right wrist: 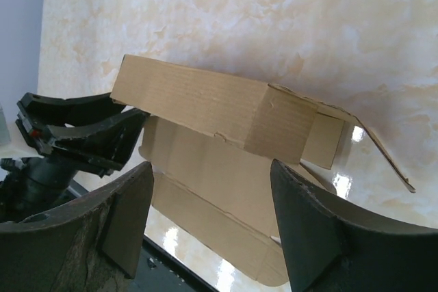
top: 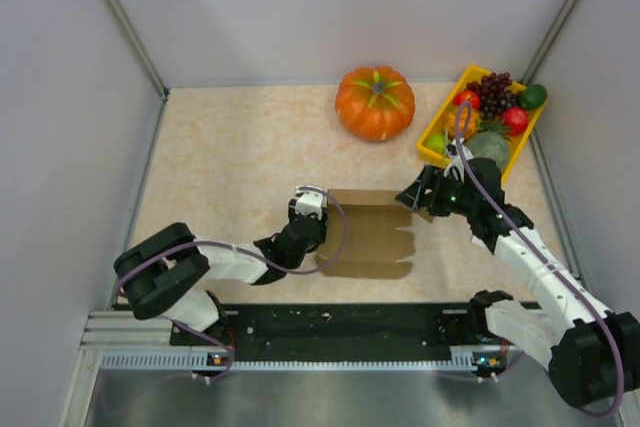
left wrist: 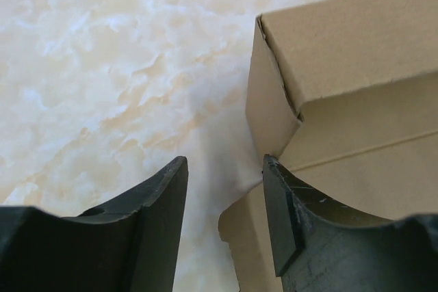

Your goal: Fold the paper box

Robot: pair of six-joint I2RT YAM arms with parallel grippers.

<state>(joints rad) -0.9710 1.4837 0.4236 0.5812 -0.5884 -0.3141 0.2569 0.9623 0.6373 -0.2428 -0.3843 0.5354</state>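
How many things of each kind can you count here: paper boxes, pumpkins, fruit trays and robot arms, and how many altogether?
paper box: 1
pumpkin: 1
yellow fruit tray: 1
robot arms: 2, the left arm and the right arm
Total: 5

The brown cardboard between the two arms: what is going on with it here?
Two robot arms are folding a paper box on the table. It is partly folded: the far side stands up as a wall, while the near panel lies flat. The left claw is open at the box's left end, close against the cardboard. The right claw is open near the far right corner, holding nothing. A pumpkin and a fruit tray stand behind, untouched.
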